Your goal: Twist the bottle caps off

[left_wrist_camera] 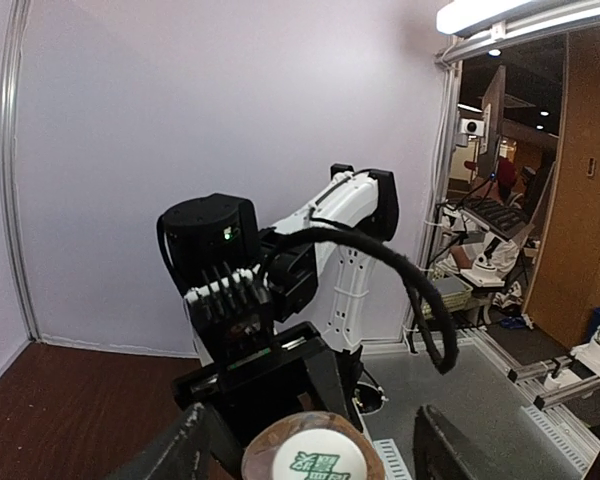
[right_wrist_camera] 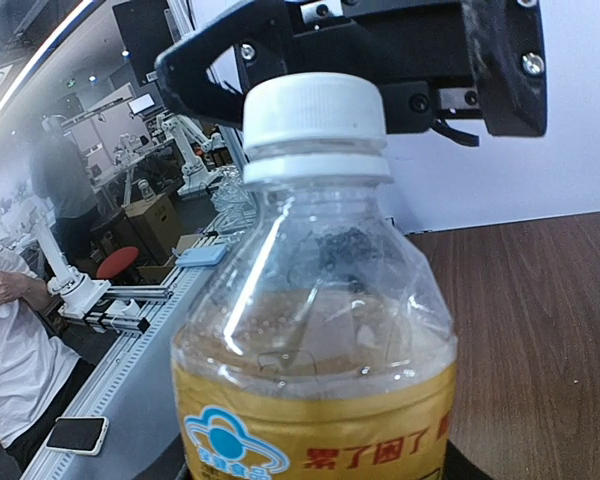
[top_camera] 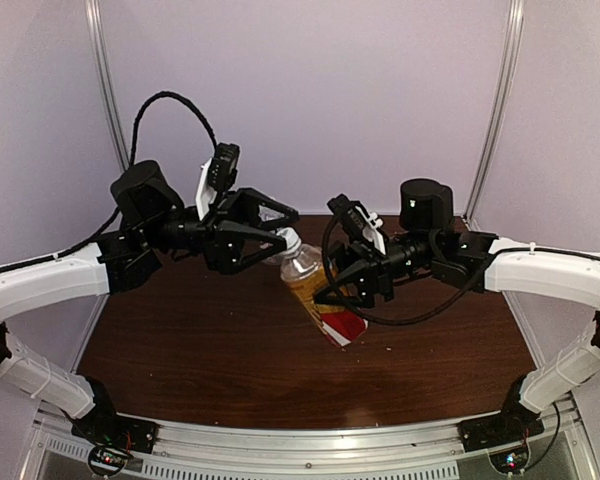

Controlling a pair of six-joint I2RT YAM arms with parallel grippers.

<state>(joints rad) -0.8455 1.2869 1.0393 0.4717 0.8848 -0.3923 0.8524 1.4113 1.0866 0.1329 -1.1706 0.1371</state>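
One bottle point(top_camera: 315, 295) with amber liquid and a red-white label hangs tilted above the table, neck up and to the left. My right gripper point(top_camera: 332, 288) is shut on its body; in the right wrist view the bottle point(right_wrist_camera: 315, 340) fills the frame. Its white cap point(top_camera: 289, 240) is still on the neck and also shows in the right wrist view point(right_wrist_camera: 315, 110). My left gripper point(top_camera: 285, 229) is open, its fingers point(left_wrist_camera: 175, 450) standing either side of the cap point(left_wrist_camera: 315, 458) with a gap on each side. The clear bottle with the blue-white label is mostly hidden behind my left gripper.
The dark brown table point(top_camera: 200, 350) lies below both arms. Purple walls with metal corner rails point(top_camera: 110, 90) close the back and sides. A metal rail point(top_camera: 310, 440) runs along the near edge between the arm bases.
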